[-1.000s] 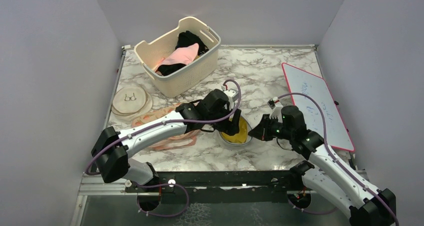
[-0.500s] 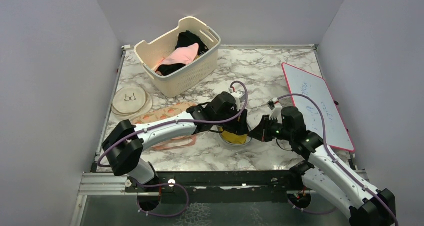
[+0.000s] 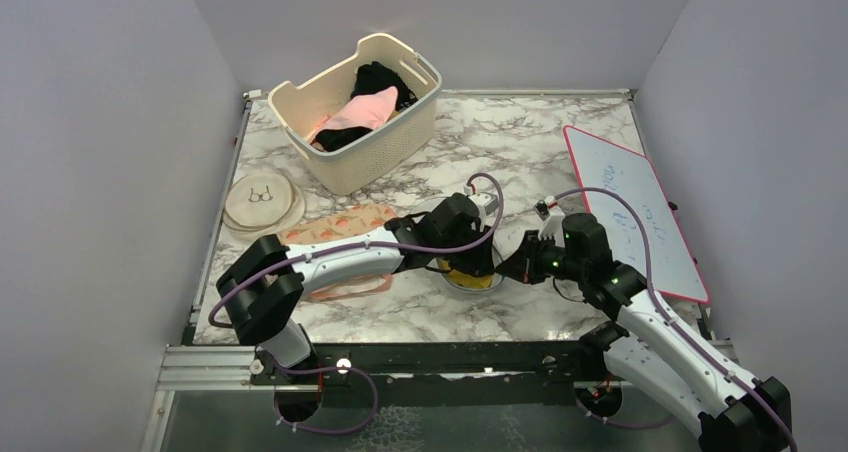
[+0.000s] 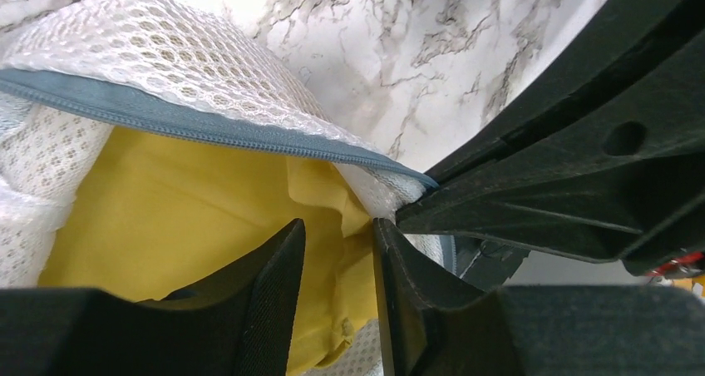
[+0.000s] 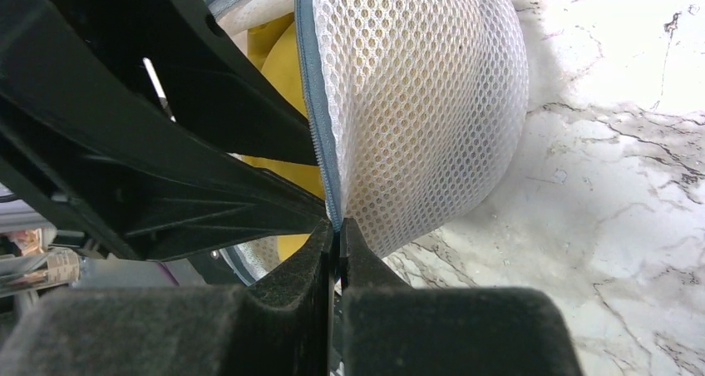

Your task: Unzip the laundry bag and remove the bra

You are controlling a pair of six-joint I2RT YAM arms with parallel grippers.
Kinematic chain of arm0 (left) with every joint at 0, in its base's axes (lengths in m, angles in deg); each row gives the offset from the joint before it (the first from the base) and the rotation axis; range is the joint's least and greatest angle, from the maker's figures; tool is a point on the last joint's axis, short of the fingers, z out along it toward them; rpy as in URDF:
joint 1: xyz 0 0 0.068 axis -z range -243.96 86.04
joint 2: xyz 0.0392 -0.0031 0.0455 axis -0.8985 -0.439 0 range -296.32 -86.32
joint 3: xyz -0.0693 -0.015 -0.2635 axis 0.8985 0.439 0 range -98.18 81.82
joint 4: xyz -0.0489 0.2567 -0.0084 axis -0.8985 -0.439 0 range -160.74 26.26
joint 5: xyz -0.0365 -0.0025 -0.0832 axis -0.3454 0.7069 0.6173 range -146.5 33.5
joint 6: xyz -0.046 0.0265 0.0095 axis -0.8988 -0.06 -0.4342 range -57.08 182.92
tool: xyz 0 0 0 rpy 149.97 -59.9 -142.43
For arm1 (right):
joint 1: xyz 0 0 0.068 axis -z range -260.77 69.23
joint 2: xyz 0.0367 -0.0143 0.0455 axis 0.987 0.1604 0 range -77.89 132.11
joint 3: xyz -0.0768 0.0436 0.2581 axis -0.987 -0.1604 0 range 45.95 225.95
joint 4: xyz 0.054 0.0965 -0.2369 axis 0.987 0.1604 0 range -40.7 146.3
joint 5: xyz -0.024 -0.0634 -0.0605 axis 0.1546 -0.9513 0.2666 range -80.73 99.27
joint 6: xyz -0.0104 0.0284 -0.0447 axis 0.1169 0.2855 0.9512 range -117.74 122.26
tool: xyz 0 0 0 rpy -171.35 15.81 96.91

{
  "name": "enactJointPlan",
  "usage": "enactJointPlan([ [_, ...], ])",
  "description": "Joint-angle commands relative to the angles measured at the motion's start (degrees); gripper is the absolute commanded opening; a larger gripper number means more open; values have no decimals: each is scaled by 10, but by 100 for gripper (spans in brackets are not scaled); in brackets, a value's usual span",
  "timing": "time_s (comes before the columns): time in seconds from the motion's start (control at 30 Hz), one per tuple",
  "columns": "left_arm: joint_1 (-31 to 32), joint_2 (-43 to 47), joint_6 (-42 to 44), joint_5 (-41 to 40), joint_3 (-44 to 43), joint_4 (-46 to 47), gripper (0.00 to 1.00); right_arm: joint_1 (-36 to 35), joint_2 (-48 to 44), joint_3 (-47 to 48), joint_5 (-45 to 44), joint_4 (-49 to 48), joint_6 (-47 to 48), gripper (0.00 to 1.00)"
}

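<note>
The laundry bag (image 3: 487, 277) is seen lying on the marble bench (image 3: 520, 142), near its front edge, between the two arms. Its dark blue-grey zip rim is parted, and a yellow garment (image 4: 191, 218) is exposed inside the white mesh.

The left hand (image 3: 468, 260) is lowered into the bag's opening from the left. In the left wrist view its fingers (image 4: 278, 284) are set narrowly apart, with a fold of the yellow garment lying in the gap; no firm pinch on it can be made out.

The right hand (image 3: 512, 267) is placed at the bag's right side. In the right wrist view its fingers (image 5: 320, 268) are pressed together on the zip rim, so that the mesh wall is held up and away from the opening.

Further back on the bench, a cream basket (image 3: 380, 162) with clothes in it is found. A flat peach pouch (image 3: 335, 227) and a cream disc (image 3: 262, 202) are seen to the left, and a whiteboard (image 3: 630, 212) to the right.
</note>
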State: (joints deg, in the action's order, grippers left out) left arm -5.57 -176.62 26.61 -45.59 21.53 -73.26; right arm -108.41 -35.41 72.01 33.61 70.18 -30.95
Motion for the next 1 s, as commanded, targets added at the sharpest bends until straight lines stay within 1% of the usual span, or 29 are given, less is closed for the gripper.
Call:
enactJointPlan([
  [0.0, 5, -13, -1, -10, 2, 26, 29, -1, 0, -3, 12, -23, 4, 1],
  [0.13, 6, -27, -3, -1, 13, 49, 29, -1, 5, 0, 14, -19, 5, 1],
  [0.37, 6, -38, 11, -5, 2, 48, 17, -1, 4, -2, 8, -17, 1, 1],
  [0.47, 6, -24, 19, -15, -5, 35, 6, -1, 1, -2, 8, -18, 0, 1],
  [0.57, 6, 4, 31, -25, -6, 29, 0, -1, 3, 1, 8, -15, 1, 1],
  [0.8, 6, 94, 71, -67, -22, 0, 0, -1, 13, 4, 4, -15, 3, 1],
  [0.97, 6, 161, 93, -111, -33, -13, 0, -1, 9, 4, 0, -14, 1, 1],
])
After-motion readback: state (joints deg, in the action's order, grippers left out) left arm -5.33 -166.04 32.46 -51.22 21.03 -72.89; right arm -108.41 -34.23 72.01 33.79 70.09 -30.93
